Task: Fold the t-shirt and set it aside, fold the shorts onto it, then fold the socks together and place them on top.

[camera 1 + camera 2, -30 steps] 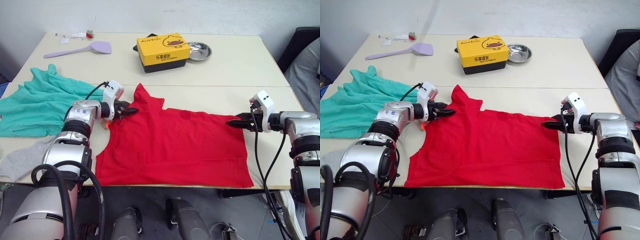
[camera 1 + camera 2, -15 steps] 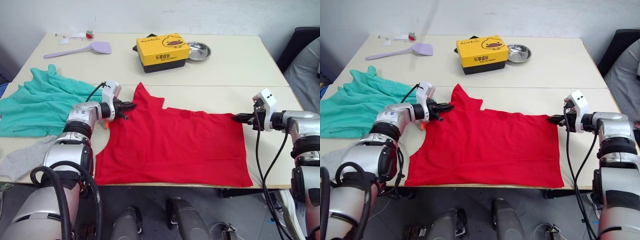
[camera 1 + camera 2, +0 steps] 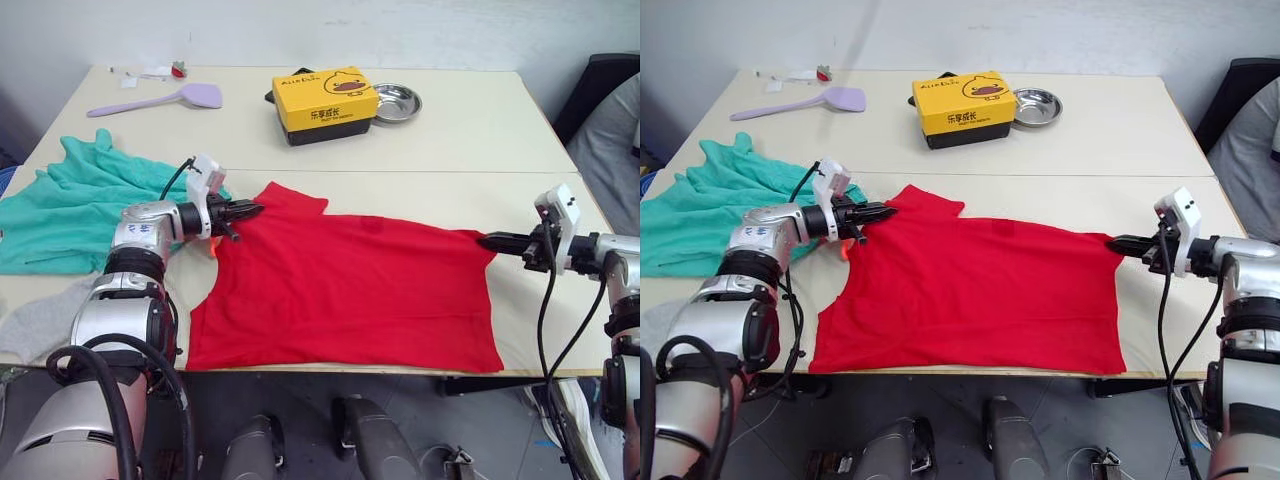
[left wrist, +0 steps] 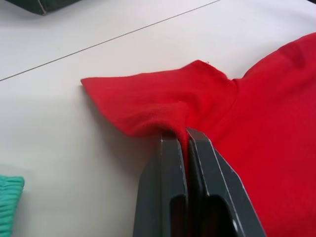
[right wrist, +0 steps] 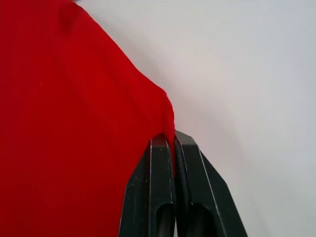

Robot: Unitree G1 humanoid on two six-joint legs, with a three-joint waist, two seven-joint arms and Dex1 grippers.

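Observation:
The red t-shirt (image 3: 350, 280) lies spread across the near middle of the table, pulled taut between both arms. My left gripper (image 3: 252, 209) is shut on its left shoulder fabric (image 4: 163, 106), and my right gripper (image 3: 487, 240) is shut on its far right corner (image 5: 153, 106). The teal shorts (image 3: 75, 200) lie crumpled at the table's left, just beyond my left arm. A grey sock (image 3: 35, 320) rests at the near left edge.
A yellow box (image 3: 326, 102) on a dark base stands at the back centre, with a metal bowl (image 3: 397, 101) to its right. A lilac spatula (image 3: 160, 98) lies at the back left. A seam runs across the table (image 3: 480, 130).
Both grippers have moved outward, left to the left and right to the right, stretching the t-shirt wider. The raised sleeve peak near the left gripper has flattened.

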